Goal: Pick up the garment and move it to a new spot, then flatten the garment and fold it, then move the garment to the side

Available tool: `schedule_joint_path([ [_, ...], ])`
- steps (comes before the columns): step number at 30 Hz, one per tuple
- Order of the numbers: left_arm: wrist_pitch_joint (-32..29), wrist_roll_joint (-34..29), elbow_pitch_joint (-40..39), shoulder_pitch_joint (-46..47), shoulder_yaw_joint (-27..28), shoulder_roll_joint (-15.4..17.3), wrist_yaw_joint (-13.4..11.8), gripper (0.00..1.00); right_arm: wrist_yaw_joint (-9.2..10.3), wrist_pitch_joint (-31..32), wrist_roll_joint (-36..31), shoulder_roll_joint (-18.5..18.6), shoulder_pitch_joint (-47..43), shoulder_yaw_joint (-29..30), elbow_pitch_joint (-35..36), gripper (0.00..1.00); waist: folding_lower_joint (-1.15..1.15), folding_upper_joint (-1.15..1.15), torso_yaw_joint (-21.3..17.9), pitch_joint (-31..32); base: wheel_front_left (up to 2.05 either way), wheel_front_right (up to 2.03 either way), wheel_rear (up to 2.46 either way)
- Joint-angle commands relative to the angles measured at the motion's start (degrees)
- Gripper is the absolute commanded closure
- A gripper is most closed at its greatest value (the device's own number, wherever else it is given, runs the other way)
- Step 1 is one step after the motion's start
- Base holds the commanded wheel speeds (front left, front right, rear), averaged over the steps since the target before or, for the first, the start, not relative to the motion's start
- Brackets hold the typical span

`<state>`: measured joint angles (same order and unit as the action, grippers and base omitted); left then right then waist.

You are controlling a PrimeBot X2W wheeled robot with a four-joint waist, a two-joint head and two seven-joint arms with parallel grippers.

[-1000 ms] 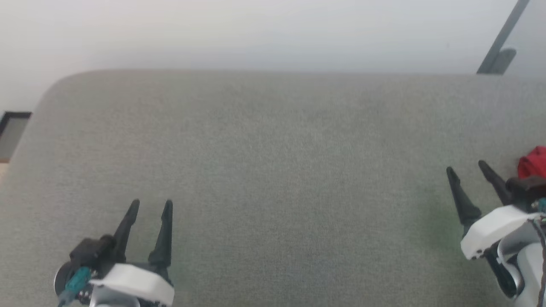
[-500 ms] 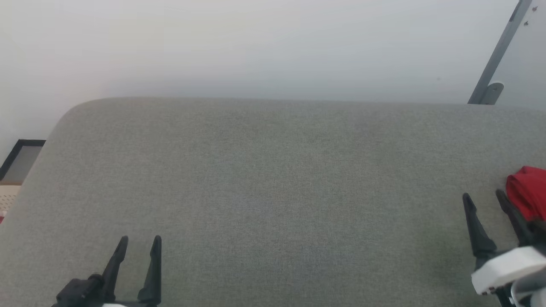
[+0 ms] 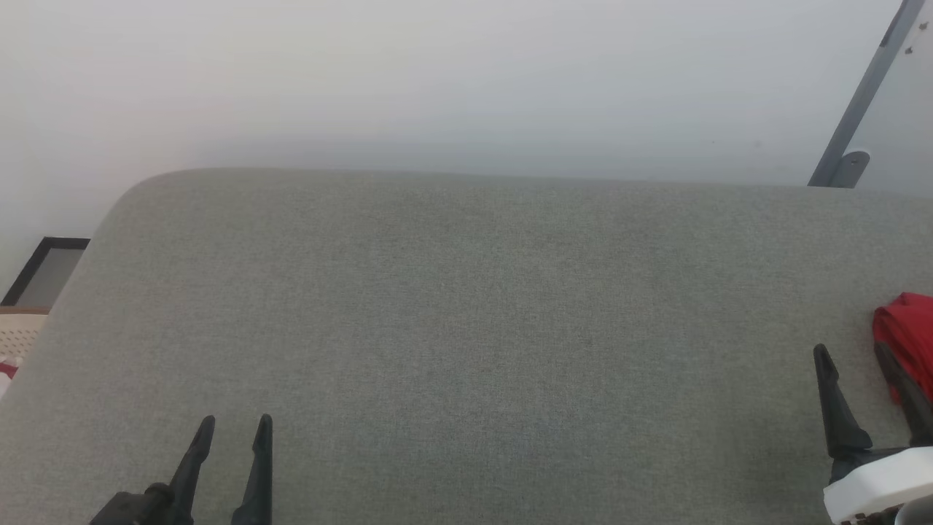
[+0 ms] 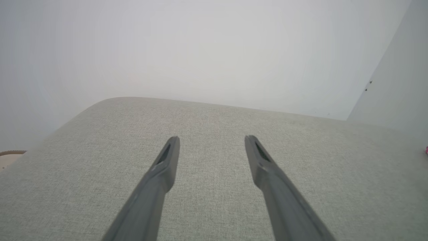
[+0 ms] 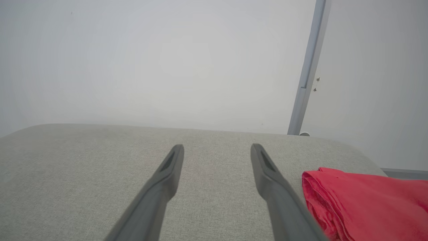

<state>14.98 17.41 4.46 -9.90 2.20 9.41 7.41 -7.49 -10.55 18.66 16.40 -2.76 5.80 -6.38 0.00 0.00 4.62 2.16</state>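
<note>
Garment lies off my right gripper's outer side

Starting at the left: my left gripper [image 3: 235,419] is held level, well above the near-left part of the grey padded surface [image 3: 466,306], fingers parted with nothing between them, and bare fabric ahead of it in its wrist view. The middle of the surface is plain grey cloth. Further right, my right gripper [image 3: 851,350] also has its fingers spread and holds nothing. The garment [image 3: 907,328] is a bunched red heap at the far right edge, just beside that gripper's outer finger. In the right wrist view it sits to the right of the fingers [image 5: 281,201], not between them, and runs out of frame, so I cannot tell its long axis. I judge the right arm far the nearer. The pickup turns on swinging that gripper rightward, so the red folds [image 5: 367,197] come between the fingers
</note>
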Motion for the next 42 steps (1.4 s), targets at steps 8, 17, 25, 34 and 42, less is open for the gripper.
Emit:
schedule_joint_path([
  [8,0.3,0.3,-0.5,-0.3,0.5,-0.5,0.1,0.00,0.00,0.9,0.1,-1.0,-1.2,-0.1,2.0,0.00,0.00,0.00,-0.4,-0.3,0.00,0.00,0.00],
  [17,-0.1,0.6,0.9,-0.5,0.4,-1.2,0.0,1.00,0.00,1.1,0.4,-1.9,-1.4,-0.2,0.8,1.00,0.00,0.00,-0.8,-0.4,0.00,0.00,0.00],
  [25,-2.0,7.9,2.3,1.0,0.5,-1.8,0.0,1.00,0.00,2.8,7.3,-3.4,-0.6,-0.1,-0.6,1.00,0.00,0.00,-1.0,-0.5,0.00,0.00,0.00],
  [34,-4.1,15.5,3.3,2.8,0.8,-2.2,0.0,1.00,0.00,4.4,14.8,-4.5,0.5,0.0,-1.3,1.00,0.00,0.00,-1.2,-0.6,0.00,0.00,0.00],
  [42,-6.0,22.5,3.9,4.4,1.1,-2.6,0.0,1.00,0.00,5.8,21.6,-5.5,1.5,0.0,-2.0,1.00,0.00,0.00,-1.5,-0.7,0.00,0.00,0.00],
])
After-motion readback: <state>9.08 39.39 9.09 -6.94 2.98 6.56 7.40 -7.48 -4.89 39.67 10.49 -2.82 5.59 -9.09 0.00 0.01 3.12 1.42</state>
